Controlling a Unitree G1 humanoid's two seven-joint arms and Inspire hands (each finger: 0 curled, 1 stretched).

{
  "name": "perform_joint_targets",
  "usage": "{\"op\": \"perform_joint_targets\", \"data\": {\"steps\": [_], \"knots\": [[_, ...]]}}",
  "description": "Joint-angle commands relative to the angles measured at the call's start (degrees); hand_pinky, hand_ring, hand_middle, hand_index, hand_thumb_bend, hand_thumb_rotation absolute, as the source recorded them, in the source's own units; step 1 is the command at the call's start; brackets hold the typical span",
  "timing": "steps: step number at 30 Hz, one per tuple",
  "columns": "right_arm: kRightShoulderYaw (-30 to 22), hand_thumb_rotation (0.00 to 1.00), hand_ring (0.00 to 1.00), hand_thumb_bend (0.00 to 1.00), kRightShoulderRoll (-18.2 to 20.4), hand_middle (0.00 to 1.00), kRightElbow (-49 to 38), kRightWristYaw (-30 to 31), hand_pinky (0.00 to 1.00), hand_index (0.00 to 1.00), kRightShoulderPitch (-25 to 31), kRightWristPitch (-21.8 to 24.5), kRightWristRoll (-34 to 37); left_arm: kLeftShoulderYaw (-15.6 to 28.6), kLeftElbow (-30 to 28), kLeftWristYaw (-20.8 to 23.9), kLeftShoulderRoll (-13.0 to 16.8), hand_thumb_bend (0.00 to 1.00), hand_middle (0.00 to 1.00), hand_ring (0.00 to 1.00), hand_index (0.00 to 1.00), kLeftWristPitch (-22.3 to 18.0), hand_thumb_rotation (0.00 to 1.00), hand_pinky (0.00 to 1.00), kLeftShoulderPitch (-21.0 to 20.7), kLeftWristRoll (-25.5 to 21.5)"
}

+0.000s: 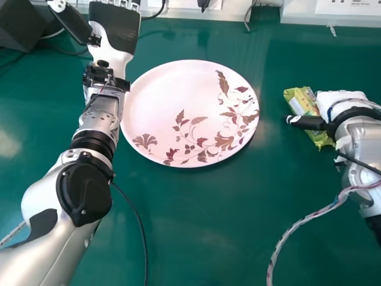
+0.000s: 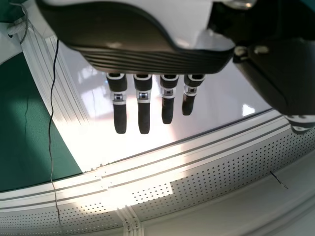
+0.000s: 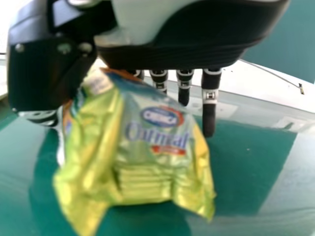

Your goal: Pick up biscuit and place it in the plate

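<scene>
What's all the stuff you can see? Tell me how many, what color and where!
Plate: 1, pale pink with brown and reddish leaves, middle of the table
Biscuit: 1 packet, mostly yellow-green, right of the plate, by the right robot hand
Table: 1, green, under the plate
Box: 1, black, far left corner
Ledge: white, along the table's far edge
Cables: several, mostly black, a pale flecked one at the right arm
Robot hands: 2, black and white, left at the far edge, right at the biscuit
Robot arms: 2, silver and black, left and right sides
</scene>
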Motion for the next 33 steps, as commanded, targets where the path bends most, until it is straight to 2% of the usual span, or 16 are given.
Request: {"op": "perform_joint_targets", "data": {"steps": [1, 6, 10, 14, 23, 31, 33], "knots": [[0.4, 0.37, 0.83, 0.77, -0.3, 1.00, -0.5, 0.0, 0.60, 1.00, 1.5, -1.0, 1.4, 1.0, 0.0, 0.2, 0.2, 1.00, 0.95, 0.84, 0.99, 0.6, 0.67, 0.80, -0.5, -1.0], [0.3, 0.29, 0.73, 0.75, -0.9, 1.00, -1.2, -0.6, 0.55, 1.00, 1.9, -1.3, 1.8, 1.5, 0.1, 1.3, 0.4, 1.00, 0.95, 0.84, 0.99, 1.2, 0.68, 0.81, -0.7, -1.6], [0.2, 0.10, 0.67, 0.75, -1.0, 1.00, -1.7, -0.8, 0.48, 1.00, 2.2, -1.5, 2.1, 2.3, 0.2, 2.1, 0.5, 1.00, 0.95, 0.83, 0.98, 2.1, 0.67, 0.81, -0.7, -2.4], [0.2, 0.02, 0.59, 0.68, -1.1, 0.98, -2.2, -0.7, 0.43, 1.00, 2.2, -1.4, 2.1, 2.0, 0.0, 1.7, 0.4, 1.00, 0.95, 0.83, 0.99, 1.9, 0.67, 0.81, -0.5, -2.0], [0.0, 0.00, 0.50, 0.57, -1.8, 0.95, -2.8, -1.6, 0.38, 1.00, 2.6, -2.3, 2.7, 2.6, 0.0, 2.2, 0.8, 1.00, 0.94, 0.81, 0.98, 4.9, 0.67, 0.79, -0.5, -2.6], [-0.5, 0.00, 0.50, 0.48, -2.0, 0.93, -3.4, -1.9, 0.34, 1.00, 2.9, -2.5, 3.2, 3.2, 0.0, 3.2, 1.0, 1.00, 0.94, 0.81, 0.97, 6.3, 0.68, 0.78, -0.6, -2.8], [-0.5, 0.00, 0.53, 0.43, -2.0, 0.91, -3.5, -1.9, 0.37, 1.00, 2.9, -2.5, 3.2, 3.4, 0.0, 2.7, 0.9, 1.00, 0.94, 0.81, 0.97, 6.5, 0.68, 0.79, -0.6, -2.9]]}}
